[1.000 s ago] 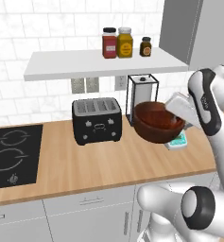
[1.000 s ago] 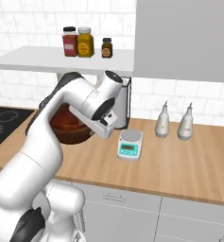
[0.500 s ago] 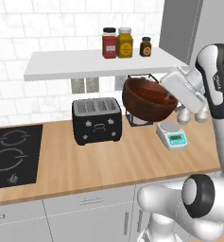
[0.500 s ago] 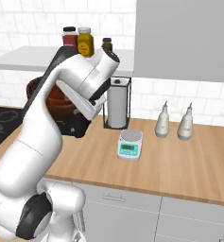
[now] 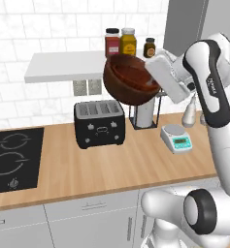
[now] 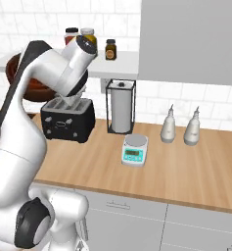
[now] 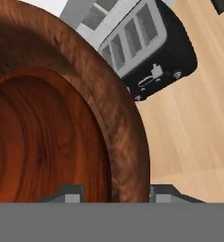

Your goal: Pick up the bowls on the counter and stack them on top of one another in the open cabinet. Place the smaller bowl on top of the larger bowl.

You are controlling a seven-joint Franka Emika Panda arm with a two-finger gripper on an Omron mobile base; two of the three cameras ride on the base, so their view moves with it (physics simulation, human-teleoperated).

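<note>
The tool (image 5: 155,80) is pinching the thick rim of the larger bowl (image 5: 131,79), which is looking stiff, weighty and tilting.

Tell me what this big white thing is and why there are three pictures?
It is a white robot arm in a pretend computer kitchen. Two cameras ride behind it, one on each side, and a third sits on its hand. Its fingers grip the rim of a deep, wide, dark brown wooden bowl, lifted high and tilted near the long white shelf, where three jars stand. On the light-wood counter below sit a black toaster, a paper towel roll in a black frame, a small kitchen scale and two pale bottles. A black cooktop is set into it.
</note>
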